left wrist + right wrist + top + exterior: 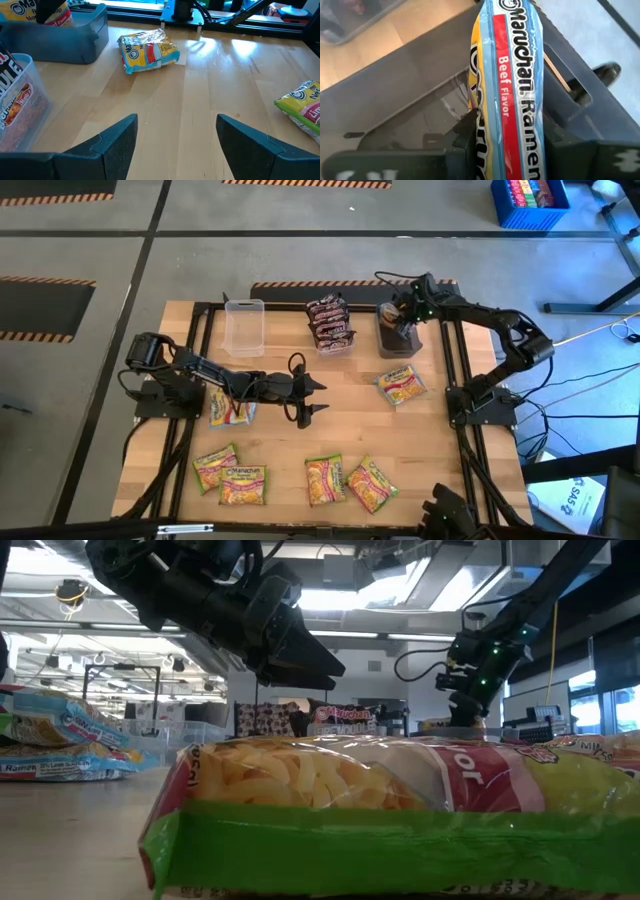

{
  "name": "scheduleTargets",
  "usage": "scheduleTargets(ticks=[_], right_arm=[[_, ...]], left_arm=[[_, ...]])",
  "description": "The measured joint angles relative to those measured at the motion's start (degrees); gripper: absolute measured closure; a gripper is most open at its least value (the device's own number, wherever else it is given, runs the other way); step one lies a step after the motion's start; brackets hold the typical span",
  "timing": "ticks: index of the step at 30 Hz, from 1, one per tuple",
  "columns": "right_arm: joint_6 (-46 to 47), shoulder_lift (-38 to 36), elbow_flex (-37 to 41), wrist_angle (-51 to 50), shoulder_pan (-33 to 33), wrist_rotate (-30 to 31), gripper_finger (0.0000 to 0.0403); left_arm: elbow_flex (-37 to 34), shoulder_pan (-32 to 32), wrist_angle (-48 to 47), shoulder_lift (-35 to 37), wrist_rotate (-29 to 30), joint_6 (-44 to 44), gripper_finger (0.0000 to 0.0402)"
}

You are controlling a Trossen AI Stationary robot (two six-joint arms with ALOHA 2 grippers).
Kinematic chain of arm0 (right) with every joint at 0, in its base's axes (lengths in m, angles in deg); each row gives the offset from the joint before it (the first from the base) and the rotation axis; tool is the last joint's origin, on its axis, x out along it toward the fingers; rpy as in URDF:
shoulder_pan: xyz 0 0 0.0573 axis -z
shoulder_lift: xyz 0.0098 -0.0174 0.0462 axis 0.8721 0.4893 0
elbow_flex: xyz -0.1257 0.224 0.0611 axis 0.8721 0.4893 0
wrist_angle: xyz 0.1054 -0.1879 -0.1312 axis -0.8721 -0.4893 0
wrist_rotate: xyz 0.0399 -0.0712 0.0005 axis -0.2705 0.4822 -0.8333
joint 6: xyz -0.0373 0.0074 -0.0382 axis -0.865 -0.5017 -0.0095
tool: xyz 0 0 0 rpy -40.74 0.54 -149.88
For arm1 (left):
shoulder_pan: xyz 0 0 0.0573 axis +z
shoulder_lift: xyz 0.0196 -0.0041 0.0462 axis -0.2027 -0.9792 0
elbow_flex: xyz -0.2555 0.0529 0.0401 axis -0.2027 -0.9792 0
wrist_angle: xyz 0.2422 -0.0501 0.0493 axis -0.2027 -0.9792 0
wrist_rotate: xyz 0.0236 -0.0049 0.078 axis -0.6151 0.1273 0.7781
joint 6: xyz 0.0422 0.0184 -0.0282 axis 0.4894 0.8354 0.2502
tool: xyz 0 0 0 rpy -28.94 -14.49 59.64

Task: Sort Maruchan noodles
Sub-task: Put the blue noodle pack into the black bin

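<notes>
My right gripper [402, 326] hangs over the dark grey tub [398, 343] at the far right, shut on a blue-edged yellow-orange Maruchan packet [512, 60]. My left gripper [312, 400] stands open above the middle of the table, with nothing between its fingers [120, 137]. A clear tub [331, 330] holds dark maroon packets standing on edge. Loose packets lie flat: one blue-edged [402, 385], one under the left arm [231, 412], and several yellow-green ones along the near edge [243, 485]. My right gripper pinches the blue-edged packet between its two fingers, on its flat faces near one end [515, 150]. The fingers slant down from the table's right. The packet stands on edge, pointing into the grey tub; whether its far end [507, 10] touches the tub's floor I cannot tell.
An empty clear tub [244, 326] stands at the far left. A black metal frame [455, 380] runs along the table's sides. Bare wood lies between the tubs and the near row of packets. A yellow-green packet [400, 810] fills the low view's foreground.
</notes>
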Motion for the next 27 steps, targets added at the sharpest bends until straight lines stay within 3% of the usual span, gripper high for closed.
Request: scheduleTargets(ticks=[14,24,27], right_arm=[[-3.7,0.1,0.0,5.7,-0.1,-1.6,0.0292],[-0.8,0.1,0.0,6.5,-0.2,6.5,0.0181],[-0.6,0.1,0.0,6.3,-0.2,6.4,0.016]], left_arm=[[0.0,0.0,0.0,0.0,0.0,0.0,0.0138],[0.0,0.0,0.0,0.0,-1.8,0.0,0.0138],[0.0,0.0,0.0,0.0,-1.8,0.0,0.0138]])
